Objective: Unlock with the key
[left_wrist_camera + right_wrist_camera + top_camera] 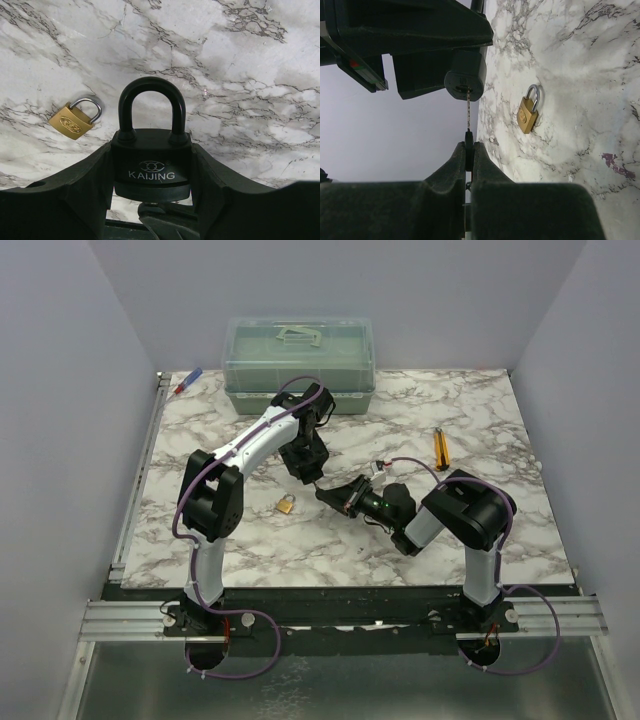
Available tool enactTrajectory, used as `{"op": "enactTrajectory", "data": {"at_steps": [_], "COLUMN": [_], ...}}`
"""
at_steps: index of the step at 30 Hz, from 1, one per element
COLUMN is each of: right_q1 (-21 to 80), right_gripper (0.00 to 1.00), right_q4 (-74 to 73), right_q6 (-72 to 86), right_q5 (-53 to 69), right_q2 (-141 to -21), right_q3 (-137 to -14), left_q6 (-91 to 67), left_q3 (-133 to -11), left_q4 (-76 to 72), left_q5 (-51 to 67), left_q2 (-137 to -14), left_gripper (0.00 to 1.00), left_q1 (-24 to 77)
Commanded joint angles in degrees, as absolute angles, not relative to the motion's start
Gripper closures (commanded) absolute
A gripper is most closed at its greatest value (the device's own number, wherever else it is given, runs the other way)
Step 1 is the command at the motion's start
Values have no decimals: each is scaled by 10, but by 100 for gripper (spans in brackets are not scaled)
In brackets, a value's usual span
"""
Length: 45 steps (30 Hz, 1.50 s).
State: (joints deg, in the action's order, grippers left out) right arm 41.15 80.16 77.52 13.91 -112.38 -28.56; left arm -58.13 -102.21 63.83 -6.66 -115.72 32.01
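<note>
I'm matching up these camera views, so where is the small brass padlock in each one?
Top external: brass padlock just left of centre.
Left wrist: at middle left.
Right wrist: right of centre.
Shared landmark: the black padlock held in the left fingers.

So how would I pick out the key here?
Above the middle of the marble-patterned table, the left gripper holds a black padlock. The right gripper pinches the tiny dark key, its thin shaft reaching that padlock's keyhole. It is far slimmer than either the black padlock or the small brass padlock lying loose nearby.
</note>
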Motion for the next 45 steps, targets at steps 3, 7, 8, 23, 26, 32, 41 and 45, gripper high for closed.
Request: {"op": "enactTrajectory", "data": {"at_steps": [3,7,8,23,26,32,41,45], "right_q1": [409,409,409,404,403,403,403,400], "right_gripper": [100,100,100,100,100,100,100,100], "right_q4": [831,834,834,825,823,823,820,821], "right_q6": [760,757,757,760,762,764,763,763], "right_q5": [151,151,152,132,136,144,134,135], "right_q2": [-1118,-1115,-1116,-1118,-1125,-1135,-1139,-1143], "right_q3": [-288,-285,-285,-280,-283,-291,-287,-287], "left_q6": [-590,-588,-588,-592,-592,-594,-592,-592], "left_q3": [-1019,-1020,-1020,-1005,-1005,-1006,-1011,-1011], "left_q4": [626,625,624,614,613,603,603,603], "left_q5": [-71,-76,-76,-63,-60,-51,-50,-49], "left_q2": [-1134,-1131,-1131,-1115,-1114,-1116,-1114,-1113], "left_gripper": [100,100,100,100,100,100,100,100], "left_q1": [324,323,323,323,323,323,324,324]}}
